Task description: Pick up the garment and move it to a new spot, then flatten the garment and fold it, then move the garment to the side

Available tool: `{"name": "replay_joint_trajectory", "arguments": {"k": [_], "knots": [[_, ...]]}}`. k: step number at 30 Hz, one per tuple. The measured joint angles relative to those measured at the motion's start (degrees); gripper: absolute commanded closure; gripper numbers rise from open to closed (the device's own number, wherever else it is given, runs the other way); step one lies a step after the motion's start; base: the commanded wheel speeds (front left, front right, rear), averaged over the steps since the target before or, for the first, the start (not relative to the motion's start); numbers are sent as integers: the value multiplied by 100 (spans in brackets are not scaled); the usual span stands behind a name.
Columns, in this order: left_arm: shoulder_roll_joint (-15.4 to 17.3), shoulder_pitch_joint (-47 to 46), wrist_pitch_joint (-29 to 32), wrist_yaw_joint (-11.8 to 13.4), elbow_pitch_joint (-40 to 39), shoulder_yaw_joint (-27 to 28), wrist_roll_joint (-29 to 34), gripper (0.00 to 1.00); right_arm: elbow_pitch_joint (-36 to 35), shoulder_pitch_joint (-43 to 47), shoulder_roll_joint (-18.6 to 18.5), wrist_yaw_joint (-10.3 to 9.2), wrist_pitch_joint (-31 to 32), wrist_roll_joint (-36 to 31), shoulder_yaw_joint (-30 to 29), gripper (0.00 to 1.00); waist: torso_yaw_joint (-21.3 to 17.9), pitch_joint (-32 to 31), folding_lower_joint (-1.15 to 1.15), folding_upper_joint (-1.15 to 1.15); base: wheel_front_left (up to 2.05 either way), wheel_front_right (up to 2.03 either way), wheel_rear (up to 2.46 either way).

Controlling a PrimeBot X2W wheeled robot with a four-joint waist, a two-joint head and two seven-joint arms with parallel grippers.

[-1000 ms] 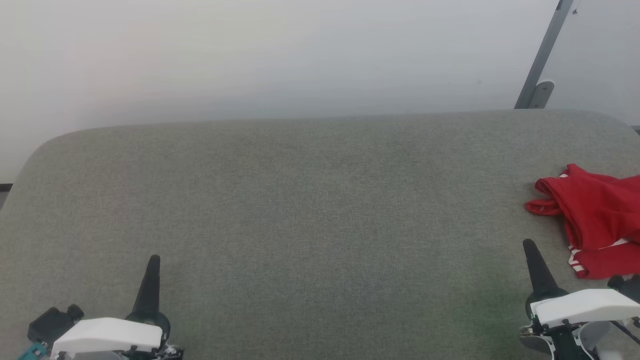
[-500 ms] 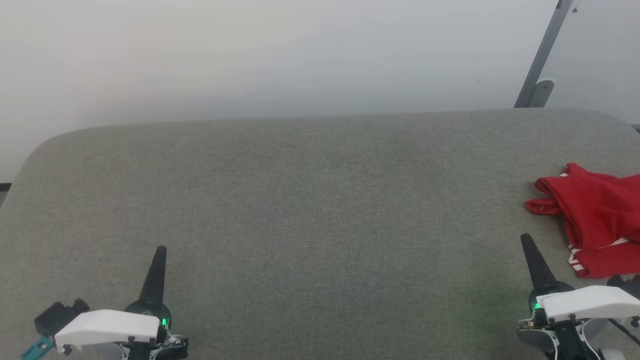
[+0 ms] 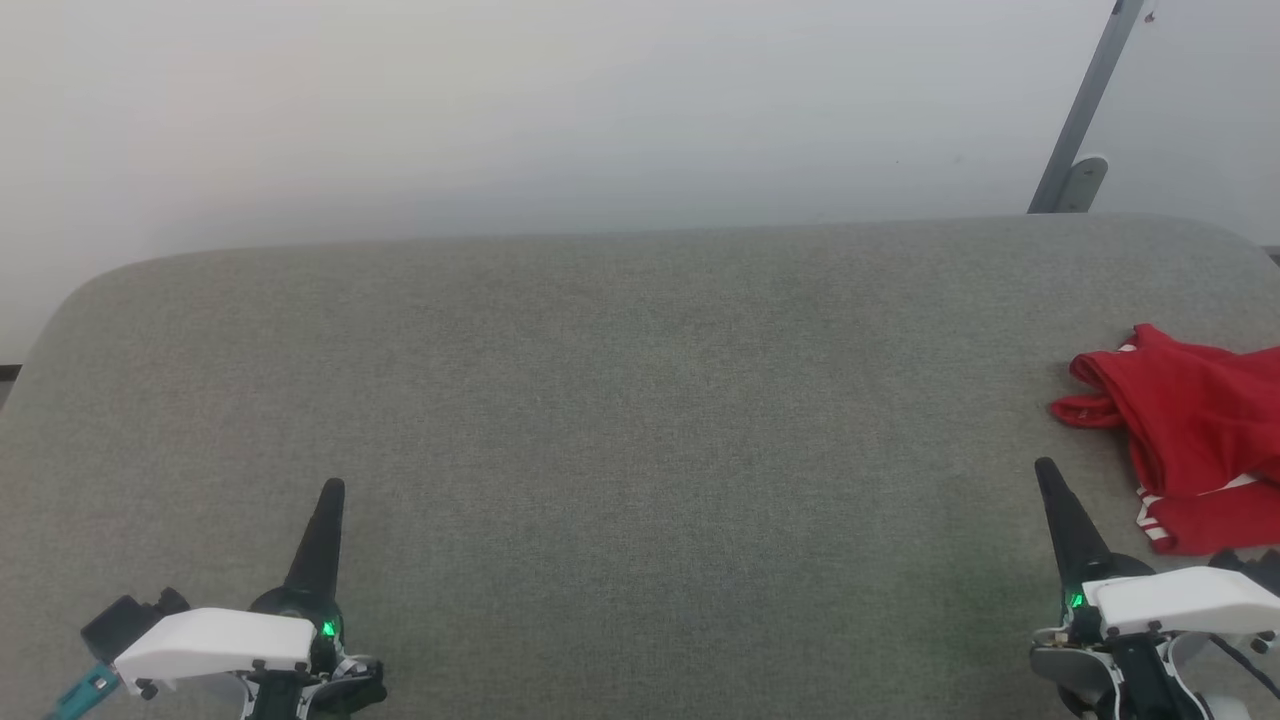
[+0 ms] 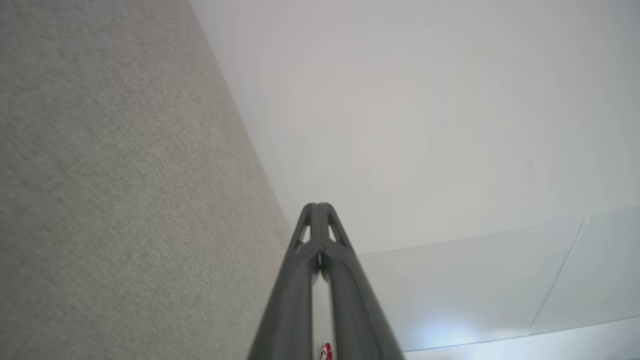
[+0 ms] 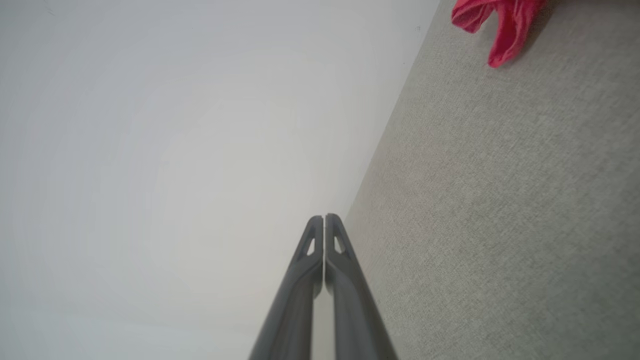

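— While both arms sit low at the near edge of the grey upholstered surface (image 3: 640,400), which way does the garment (image 3: 1190,440) lie from them?

— To the right. The red shirt lies bunched in loose folds, not flat, at the right side of the surface, and the edge of the head view cuts off its right part. It sits just beyond and to the right of the right gripper (image 3: 1043,466), near it but not touching. The left gripper (image 3: 333,488) is well apart from it, with a wide stretch of bare upholstery between

— How does the shirt run?

— Its visible part runs from a red lobe pointing left to a red-and-white striped trim band (image 3: 1160,522) at its near edge. With the rest out of view, the full long axis cannot be told

— And the grippers?

— Each has its two dark fingers pressed together, pinching nothing, tips pointing away from the robot toward the pale wall (image 3: 500,100)

— Which arm would a reach favour?

— The right one, as a judgement. A heap at the side like this would suit a shirt waiting to be lifted or one already set aside, though it does not look neatly folded

— Any writing?

— No brand, label or lettering can be read on the shirt, the grippers, or the grey metal post (image 3: 1085,110) at the upper right
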Motion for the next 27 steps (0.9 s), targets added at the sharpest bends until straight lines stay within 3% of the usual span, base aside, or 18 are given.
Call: {"name": "replay_joint_trajectory", "arguments": {"k": [27], "knots": [[-53, -179, 285, 0, 75, -47, -1047, 100, -103, -73, 100, 0, 294, 1139, -57, 100, -13, 33, 0, 0, 0, 0, 0]]}}
